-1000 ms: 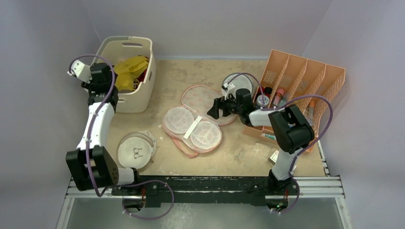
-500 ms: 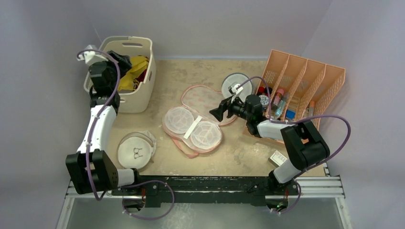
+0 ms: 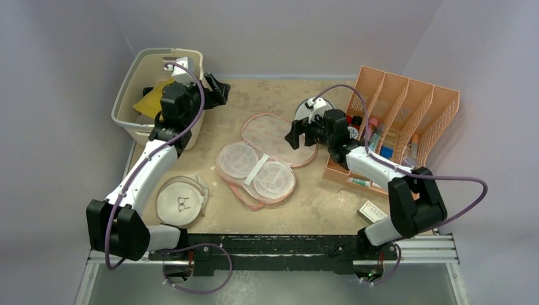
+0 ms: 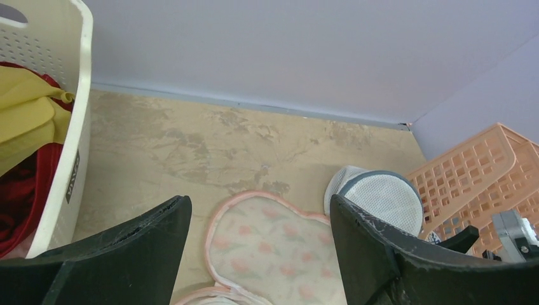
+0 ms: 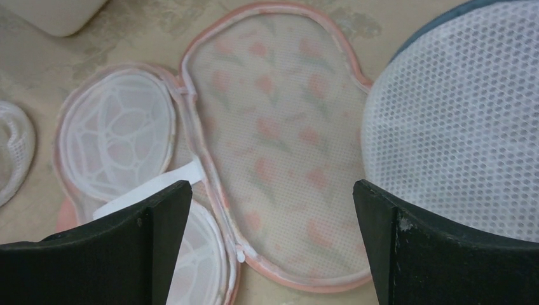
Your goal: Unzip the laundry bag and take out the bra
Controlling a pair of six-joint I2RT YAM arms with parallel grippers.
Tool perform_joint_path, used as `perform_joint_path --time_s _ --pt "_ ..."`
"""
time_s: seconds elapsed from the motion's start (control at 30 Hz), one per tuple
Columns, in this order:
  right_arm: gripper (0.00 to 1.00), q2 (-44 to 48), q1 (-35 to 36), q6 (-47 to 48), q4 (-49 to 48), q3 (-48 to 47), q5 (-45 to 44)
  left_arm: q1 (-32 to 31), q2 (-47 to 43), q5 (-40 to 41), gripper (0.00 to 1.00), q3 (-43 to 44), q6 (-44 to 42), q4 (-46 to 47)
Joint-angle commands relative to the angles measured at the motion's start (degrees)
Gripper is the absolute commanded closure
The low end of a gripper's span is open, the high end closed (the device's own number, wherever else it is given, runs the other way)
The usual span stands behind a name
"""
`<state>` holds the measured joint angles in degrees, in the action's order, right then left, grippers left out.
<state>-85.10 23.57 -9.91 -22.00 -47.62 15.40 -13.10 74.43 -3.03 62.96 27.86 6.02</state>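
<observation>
- The laundry bag [image 3: 270,136] lies in the middle of the table [image 3: 330,197]. It is unzipped and spread open flat.
- Its flower half is at the back. The half with two round white net cups [image 3: 254,171] is nearer to me, and a white strap [image 3: 257,169] crosses between the cups.
- I see no bra inside the bag.
- The bra [image 4: 25,114] is yellow. It is in the white bin [image 3: 130,82] at the back left, on top of a red cloth [image 4: 19,190].
- My left gripper [image 3: 218,89] is just past the bin's right side, up in the air. Its two fingers are wide apart and hold nothing.
- From the left wrist I look between those fingers, down at the sandy table and the flower half.
- My right gripper [image 3: 291,135] is over the right edge of the flower half. Its fingers are wide apart too, and nothing is in them. They do not touch the bag.
- A round white net drum [image 5: 457,127] sits just beside the flower half, on its right.
- An orange rack [image 3: 407,114] stands at the right.
- A flat round white bag [image 3: 181,202] with a small bra drawing lies at the front left, apart from the laundry bag.
</observation>
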Motion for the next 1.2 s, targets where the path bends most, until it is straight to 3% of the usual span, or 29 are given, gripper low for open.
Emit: perform_joint_path --time_s 0.0,0.1,0.23,0.53,0.83,1.17 --pt "0.04 -1.31 0.16 2.64 14.47 -5.65 -5.95 0.01 -2.21 -0.14 0.21 2.83 -0.91 1.21" --pt "0.18 -3.64 0.29 2.75 16.01 -8.32 -5.06 0.01 -2.27 -0.1 0.21 2.87 -0.79 1.23" --pt "0.27 -5.08 0.6 1.26 18.41 -10.92 -3.87 0.01 -2.0 0.48 0.21 2.93 -1.08 0.84" --pt "0.46 -6.97 0.56 0.49 29.07 -12.78 -19.99 0.01 -1.61 0.46 0.21 3.08 -0.8 0.41" --pt "0.59 -11.85 0.51 -3.44 23.59 -11.54 -28.68 0.01 -0.72 0.41 0.21 3.04 -0.62 0.53" --pt "0.65 -13.61 0.51 -10.2 16.55 -8.29 -35.81 0.01 -0.01 0.68 0.21 2.96 -0.9 0.54"
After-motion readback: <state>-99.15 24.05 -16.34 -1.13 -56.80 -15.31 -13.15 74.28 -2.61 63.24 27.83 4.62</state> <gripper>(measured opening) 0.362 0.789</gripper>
